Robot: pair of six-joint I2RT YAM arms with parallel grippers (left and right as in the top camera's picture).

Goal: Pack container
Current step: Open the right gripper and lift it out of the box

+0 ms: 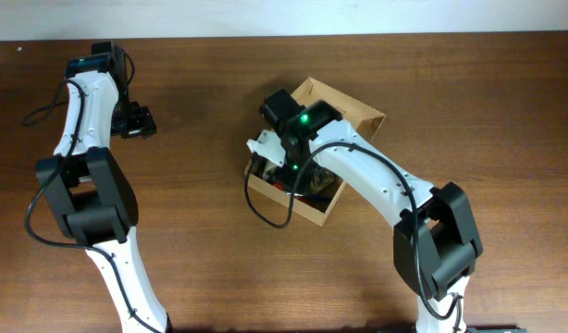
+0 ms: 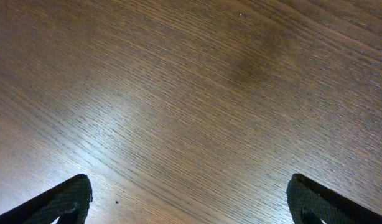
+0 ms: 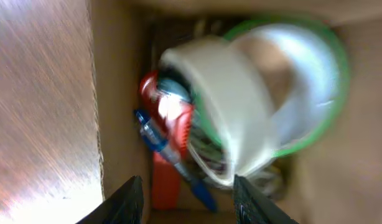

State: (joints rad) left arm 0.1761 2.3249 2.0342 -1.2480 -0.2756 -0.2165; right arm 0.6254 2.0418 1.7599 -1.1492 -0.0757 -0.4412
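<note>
Right end effector (image 3: 188, 202) fingers parted, pinching nothing; box (image 1: 363, 116) directly beneath, tape roll (image 3: 222, 99) inside. Left end effector (image 2: 191, 199) spread wide over desk (image 2: 178, 93), box well away. Box probably light, crushable cardboard: pinch a wall rim gently.

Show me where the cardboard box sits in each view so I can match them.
Overhead: box at centre, partly under the right arm.
Left wrist: not in it; only bare table.
Right wrist: box fills most of the frame, white tape roll inside.
Shared landmark: the brown wooden table.
</note>
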